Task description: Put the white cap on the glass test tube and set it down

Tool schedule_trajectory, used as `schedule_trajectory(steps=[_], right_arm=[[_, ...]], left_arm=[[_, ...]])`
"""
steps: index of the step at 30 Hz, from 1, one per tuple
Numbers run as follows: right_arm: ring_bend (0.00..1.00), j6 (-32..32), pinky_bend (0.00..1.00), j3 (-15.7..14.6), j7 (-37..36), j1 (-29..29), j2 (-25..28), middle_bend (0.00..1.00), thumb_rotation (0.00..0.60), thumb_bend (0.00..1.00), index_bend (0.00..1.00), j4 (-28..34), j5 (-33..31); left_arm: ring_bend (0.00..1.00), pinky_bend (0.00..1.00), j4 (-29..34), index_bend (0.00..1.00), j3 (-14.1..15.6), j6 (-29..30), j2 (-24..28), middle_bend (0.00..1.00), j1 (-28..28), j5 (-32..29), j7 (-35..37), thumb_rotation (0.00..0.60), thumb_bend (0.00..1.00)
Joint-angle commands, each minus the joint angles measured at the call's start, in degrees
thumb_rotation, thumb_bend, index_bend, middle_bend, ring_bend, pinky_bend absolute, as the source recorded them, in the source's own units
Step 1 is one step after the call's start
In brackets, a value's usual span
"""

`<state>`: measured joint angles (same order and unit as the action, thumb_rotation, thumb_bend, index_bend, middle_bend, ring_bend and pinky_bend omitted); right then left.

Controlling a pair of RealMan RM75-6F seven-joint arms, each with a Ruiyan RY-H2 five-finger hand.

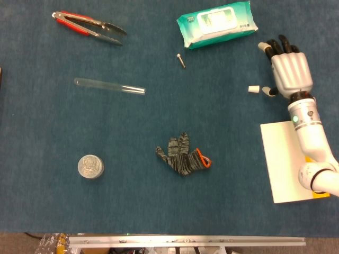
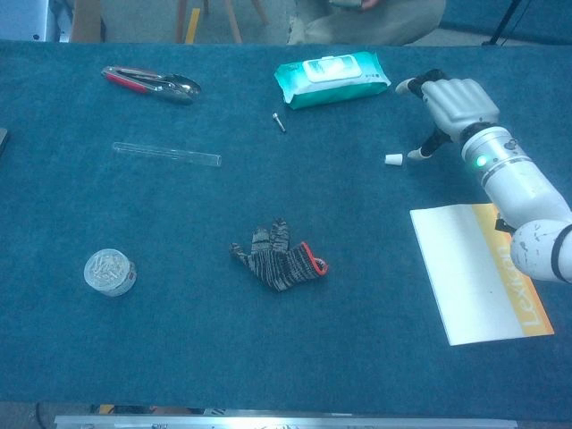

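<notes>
Beside white cap point(image 1: 254, 89), right hand point(image 1: 286, 67) spread.

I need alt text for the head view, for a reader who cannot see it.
The right robot hand, open, reaches beside a small white cap on a blue table. A glass test tube lies far left; tongs, wipes and a glove lie around.

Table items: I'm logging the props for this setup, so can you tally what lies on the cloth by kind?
Glass test tube: 1
White cap: 1
Tongs: 1
Wet-wipes pack: 1
Screw: 1
Knit glove: 1
Round tin: 1
Lexicon booklet: 1
Total: 8
</notes>
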<state>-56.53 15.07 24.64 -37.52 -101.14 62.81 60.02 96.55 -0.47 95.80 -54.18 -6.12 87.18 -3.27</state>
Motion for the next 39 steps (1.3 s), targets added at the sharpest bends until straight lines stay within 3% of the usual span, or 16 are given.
schedule_trajectory(steps=[1, 14, 39], right_arm=[[0.06, 0.40, 0.23, 0.15, -0.45, -0.56, -0.84, 0.17, 0.600, 0.00, 0.19, -1.22, -0.20], [0.06, 1.20, 0.23, 0.18, -2.42, -1.74, -2.92, 0.17, 0.600, 0.00, 0.19, -4.47, 0.26], [0.06, -0.93, 0.23, 0.48, -0.22, -2.63, -1.92, 0.17, 0.600, 0.00, 0.18, 0.91, 0.76]], left_arm=[[0.01, 0.07, -0.22, 0.19, -0.04, -0.06, -0.03, 0.15, -0.05, -0.16, 0.16, 0.549, 0.34], [0.01, 0.07, -0.39, 0.19, -0.22, -0.39, -0.09, 0.15, 0.15, -0.12, 0.03, 0.547, 0.34], [0.01, 0.07, -1.76, 0.19, -0.27, 0.61, -0.15, 0.15, -0.54, 0.15, 1.66, 0.550, 0.34]])
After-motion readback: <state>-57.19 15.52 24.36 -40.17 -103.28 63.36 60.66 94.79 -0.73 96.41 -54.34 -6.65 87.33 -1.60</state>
